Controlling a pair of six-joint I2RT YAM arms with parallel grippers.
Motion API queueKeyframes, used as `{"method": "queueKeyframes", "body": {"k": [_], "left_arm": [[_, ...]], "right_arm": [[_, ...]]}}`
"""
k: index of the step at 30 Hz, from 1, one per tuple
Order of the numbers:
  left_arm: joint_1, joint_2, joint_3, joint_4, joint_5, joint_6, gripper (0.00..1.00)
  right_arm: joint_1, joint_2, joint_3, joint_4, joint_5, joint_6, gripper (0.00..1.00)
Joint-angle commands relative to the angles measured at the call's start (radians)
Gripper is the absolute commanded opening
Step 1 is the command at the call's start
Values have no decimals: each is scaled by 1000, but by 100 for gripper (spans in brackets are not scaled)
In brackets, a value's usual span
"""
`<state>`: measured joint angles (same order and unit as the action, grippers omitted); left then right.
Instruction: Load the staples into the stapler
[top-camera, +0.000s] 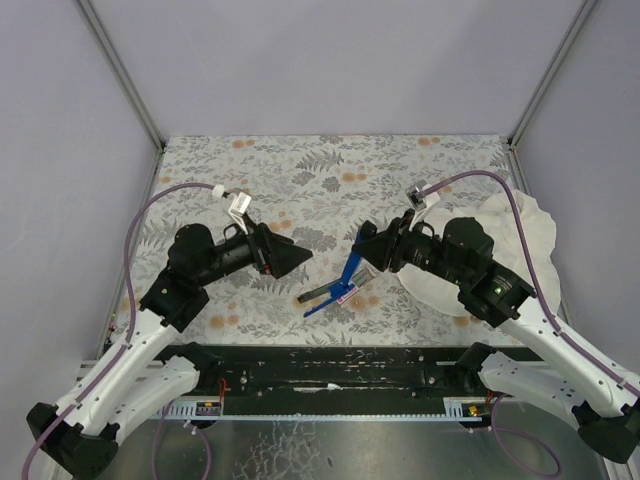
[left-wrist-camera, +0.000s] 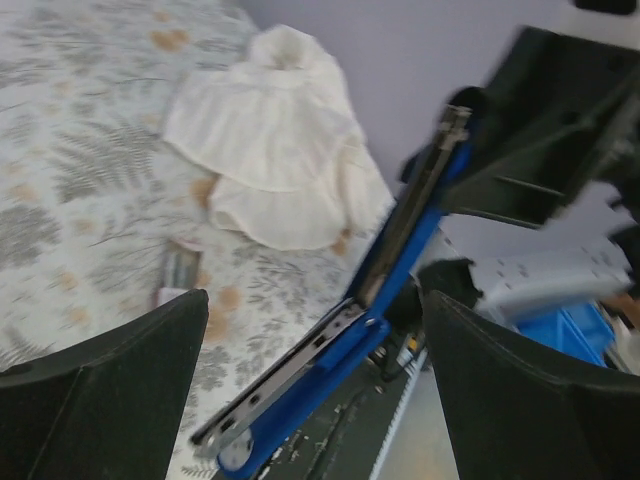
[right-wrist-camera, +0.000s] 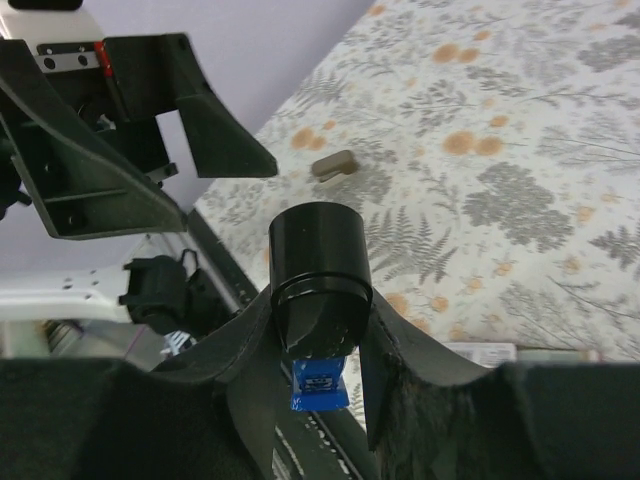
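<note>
the stapler (top-camera: 335, 290) hangs open above the worktop (top-camera: 300, 170), near the front edge and between the two arms. its base and metal rail hang low, and its blue cover is tipped up toward the right gripper (top-camera: 362, 250), which pinches that cover near its free end. the left gripper (top-camera: 298, 258) hangs just beside the stapler on the other side, its fingers spread and holding nothing. the staples (left-wrist-camera: 180, 268) lie on the worktop beyond the stapler, between it and the white cloth (top-camera: 520, 235).

the main risk looks to be the hold on the cover. if the right pinch slips, the whole stapler may drop to the worktop. nothing supports the base, so a small pull from the right arm could swing the whole stapler.

the left gripper would likely have to pass the raised cover to reach the staples, and a brush there could knock it loose. the left wrist view is blurred, so it cannot be told whether the rail is bare. the staples are small and lie flat, so a coarse pinch might scatter them or shove them under the cloth.
</note>
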<state>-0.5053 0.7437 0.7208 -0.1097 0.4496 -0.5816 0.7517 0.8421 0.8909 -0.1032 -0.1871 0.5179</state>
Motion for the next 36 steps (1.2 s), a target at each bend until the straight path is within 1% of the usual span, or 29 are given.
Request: {"method": "queueKeyframes", "body": {"k": [1,6,10,11,13,20,24,26,27,28,29,30,32,33,34,36], "left_arm": [[-95,70,54,143,191,53,88],[-232,147,88,239,229,28,90],[-275,166,98,248,216,31,90],[-276,164,97,250,213,30,86],[-277,160,91,267,219,15,75],[-282,173,77,322,259,-36,45],[-282,159,67,328,238,-36,14],[-282,146,65,291,199,-17,2],[-282,143,67,261,173,-4,0],[-282,142,76,211,137,16,0],[-282,147,92,150,90,49,0],[-283,154,114,77,37,78,0],[-280,178,159,-57,-101,124,0],[-280,196,179,-117,-206,140,0],[-281,217,204,-173,-276,157,0],[-277,282,261,-284,-409,187,0]], "right_arm": [[-1,-23,11,246,-188,72,12],[0,-14,-18,387,-301,151,12],[0,-5,-20,438,-339,173,12],[-1,-5,-18,442,-344,176,12],[0,-5,-21,449,-349,178,12],[0,8,-27,477,-369,194,12],[0,0,-41,466,-349,179,12],[0,-10,-50,440,-305,165,15],[-1,-18,-53,418,-280,153,25],[0,-25,-55,394,-253,141,39],[0,-32,-57,370,-227,127,57],[0,-41,-60,343,-195,113,71],[0,-59,-68,287,-132,89,91],[0,-70,-73,266,-103,76,96],[0,-79,-77,247,-76,65,99],[0,-96,-90,221,-31,49,99]]}}
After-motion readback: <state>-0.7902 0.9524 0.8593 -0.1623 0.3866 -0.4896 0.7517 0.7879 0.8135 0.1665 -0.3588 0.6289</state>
